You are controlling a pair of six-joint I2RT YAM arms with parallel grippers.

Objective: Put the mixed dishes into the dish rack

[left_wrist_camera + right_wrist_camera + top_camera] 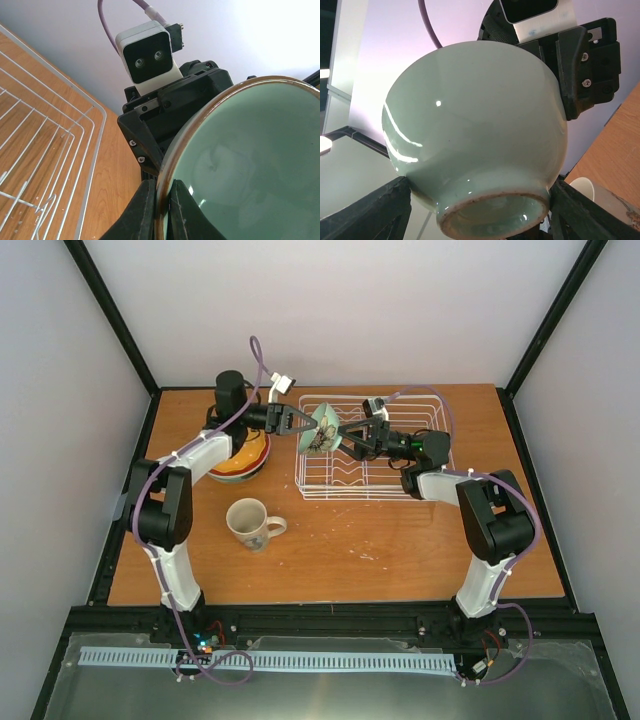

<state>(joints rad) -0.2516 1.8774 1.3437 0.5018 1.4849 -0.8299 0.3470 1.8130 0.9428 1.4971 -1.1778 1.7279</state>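
Observation:
The small teal bowl (325, 430) hangs tipped on its side above the left end of the white wire dish rack (380, 492). My left gripper (308, 423) is shut on the bowl's brown rim (165, 170), one finger (142, 210) outside and one inside. My right gripper (340, 437) comes from the opposite side. Its two fingers (385, 210) stand wide apart on either side of the bowl's foot (490, 215), close against it. The cream mug (250, 523) stands on the table in front of the rack. A stack of plates with an orange-yellow one (245, 462) lies under my left arm.
The rack's wires (45, 150) run along the left of the left wrist view, over the wooden table (115, 175). The mug's rim (592, 187) shows beside the right finger. Black frame posts and pale walls close in the table.

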